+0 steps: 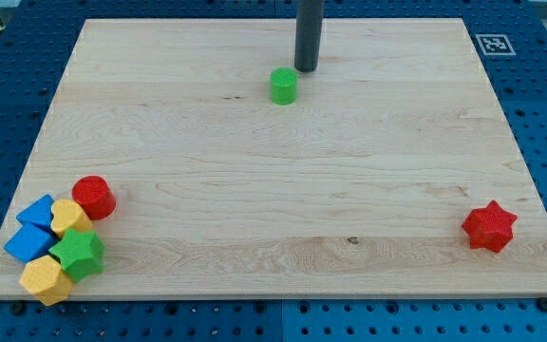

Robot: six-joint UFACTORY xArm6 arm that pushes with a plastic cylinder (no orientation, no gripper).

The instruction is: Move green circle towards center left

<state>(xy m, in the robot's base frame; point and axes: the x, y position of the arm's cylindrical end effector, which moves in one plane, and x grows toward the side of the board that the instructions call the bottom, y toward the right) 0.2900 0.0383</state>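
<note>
The green circle (284, 85) is a small green cylinder standing on the wooden board (273, 190), near the view's top, slightly right of the middle. My tip (307, 68) is the lower end of a dark rod coming down from the view's top. It sits just up and to the right of the green circle, very close to it; I cannot tell if they touch.
A cluster sits at the board's bottom left corner: a red circle (93, 197), a yellow heart (69, 217), two blue blocks (32, 228), a green star (79, 253) and a yellow hexagon (46, 278). A red star (490, 226) lies at the lower right.
</note>
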